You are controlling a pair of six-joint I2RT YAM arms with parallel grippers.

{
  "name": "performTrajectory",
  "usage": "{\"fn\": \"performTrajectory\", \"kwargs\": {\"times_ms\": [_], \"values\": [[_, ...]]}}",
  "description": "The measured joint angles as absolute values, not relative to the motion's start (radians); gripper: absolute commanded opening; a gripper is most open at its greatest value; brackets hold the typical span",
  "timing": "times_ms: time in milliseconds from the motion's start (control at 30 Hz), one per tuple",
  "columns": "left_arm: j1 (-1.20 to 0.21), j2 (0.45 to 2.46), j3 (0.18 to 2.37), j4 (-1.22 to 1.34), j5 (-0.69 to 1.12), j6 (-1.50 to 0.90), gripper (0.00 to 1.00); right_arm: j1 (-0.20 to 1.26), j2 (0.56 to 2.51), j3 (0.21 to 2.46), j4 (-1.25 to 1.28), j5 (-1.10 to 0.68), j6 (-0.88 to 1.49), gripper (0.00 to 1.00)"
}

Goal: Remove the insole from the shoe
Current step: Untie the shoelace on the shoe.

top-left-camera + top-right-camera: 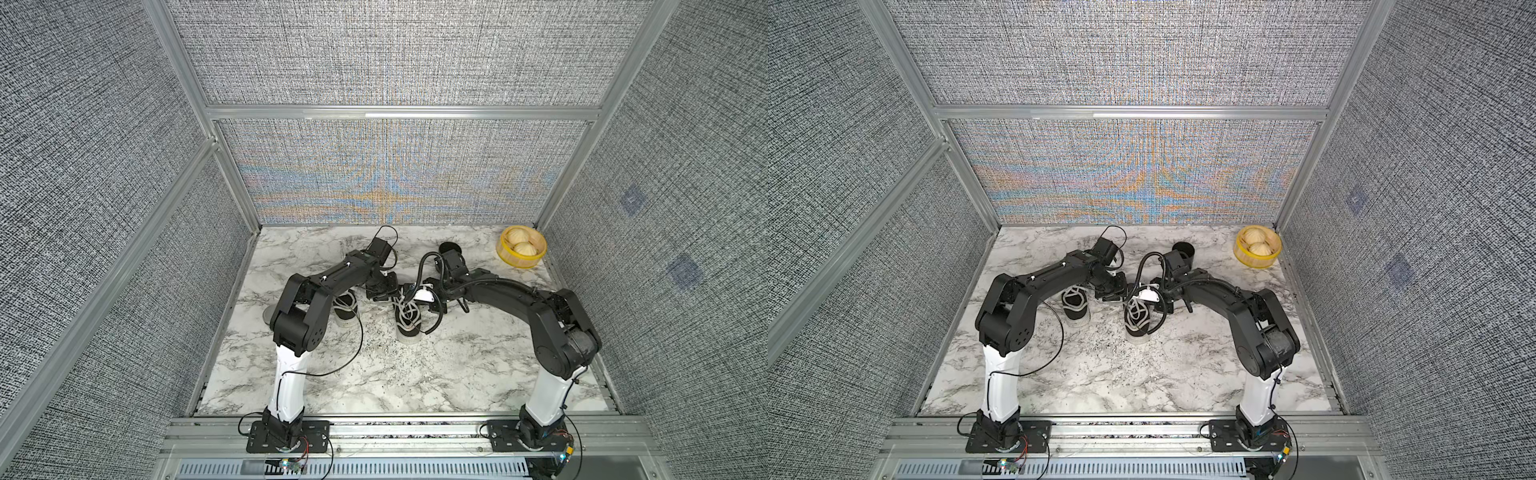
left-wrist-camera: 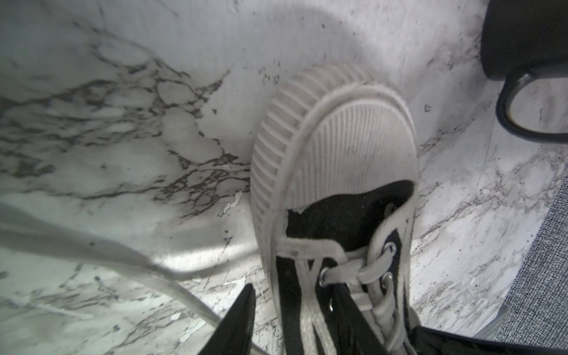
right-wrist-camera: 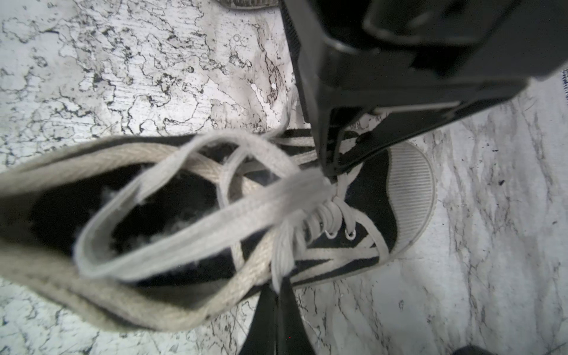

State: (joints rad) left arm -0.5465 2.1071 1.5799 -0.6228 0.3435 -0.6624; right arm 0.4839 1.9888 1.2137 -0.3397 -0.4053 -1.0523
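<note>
1. Marble-patterned table carries 2 black canvas shoes with white laces. The shoe being worked sits near the centre, its ribbed white toe cap pointing to 12 o'clock, away from the arm bases.
2. The second shoe stands just beside it at 9 o'clock, partly under the left arm.
3. The left gripper hangs over the shoe's laced front, its fingers spread to either side. A sliver of marble shows between 1 finger and the sole.
4. The right gripper is clenched, tips pressed together at the shoe's side where the laces bunch. Whether a lace is pinched cannot be told.
5. The insole cannot be made out: the shoe's mouth shows only a dark interior flecked with white fluff.
6. A black mug stands at 12 o'clock from the shoe. A yellow basket holding 2 buns sits in the far corner at 1 o'clock.
</note>
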Motion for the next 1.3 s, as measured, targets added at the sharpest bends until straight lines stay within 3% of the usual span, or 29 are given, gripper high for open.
{"fn": "performTrajectory", "kwargs": {"times_ms": [833,1300], "values": [[-0.547,2.129,1.580,-0.632,0.298,-0.632,0.40,0.464,1.453,1.104,-0.310,-0.364,-0.822,0.00],[-0.547,2.131,1.592,-0.641,0.295,-0.628,0.40,0.471,1.386,1.165,-0.216,-0.382,-0.753,0.00]]}}
